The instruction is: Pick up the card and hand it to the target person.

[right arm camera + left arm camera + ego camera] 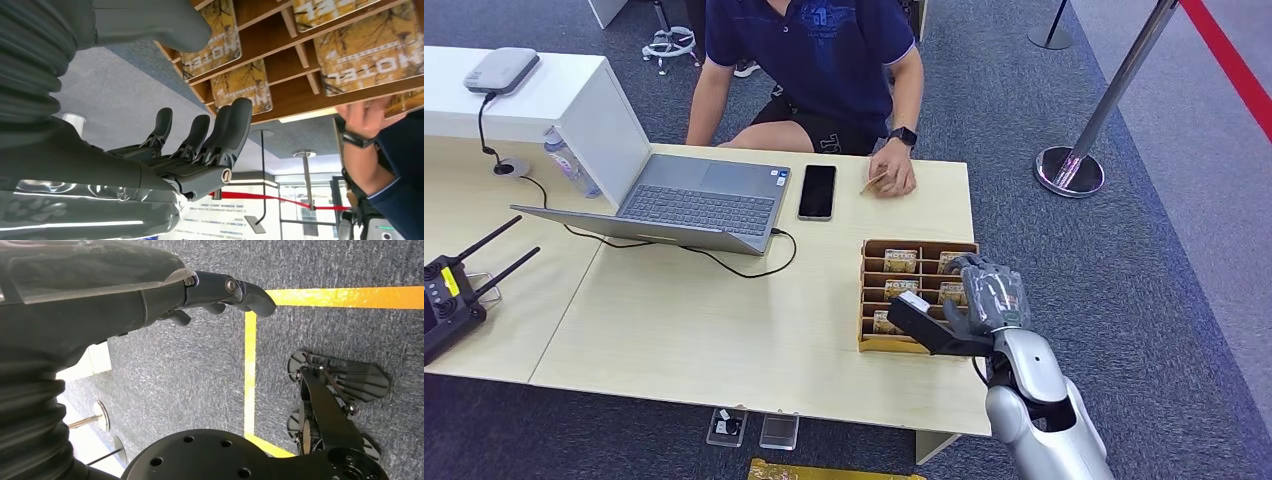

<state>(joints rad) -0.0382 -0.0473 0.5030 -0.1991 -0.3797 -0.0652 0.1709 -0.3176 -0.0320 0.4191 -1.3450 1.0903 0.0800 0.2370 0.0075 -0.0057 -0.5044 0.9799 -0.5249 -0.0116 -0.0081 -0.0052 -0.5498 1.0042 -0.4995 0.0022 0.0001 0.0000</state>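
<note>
Fingers (210,137) of the right hand (986,300) are dark, held side by side and only gently bent, spread apart from the thick grey thumb (155,20), with nothing between them; the hand hangs over the right, near part of a brown wooden card rack (916,296). That rack sits near the right end of the pale table (724,320) and is split by thin dividers into rows of slots. Cards (367,47) stand in the slots, each printed with a yellow-brown, branch-like pattern and the word HOTEL in pale letters; in the head view they read as small tan rectangles, two in each of the two far rows and only one visible in the nearest. None of them is lifted, and I cannot tell whether the fingertips touch any card. Left hand (220,292) hangs low over grey carpet (190,385) crossed by yellow tape lines (250,370), its fingers loosely curled and holding nothing. At the far edge of the table sits a person in a dark blue shirt (824,50), one hand (892,175) with a wristwatch resting on the table just right of a black phone (817,191). An open grey laptop (689,200) lies left of the phone, and a black remote controller (449,295) with antennas rests at the near left.
</note>
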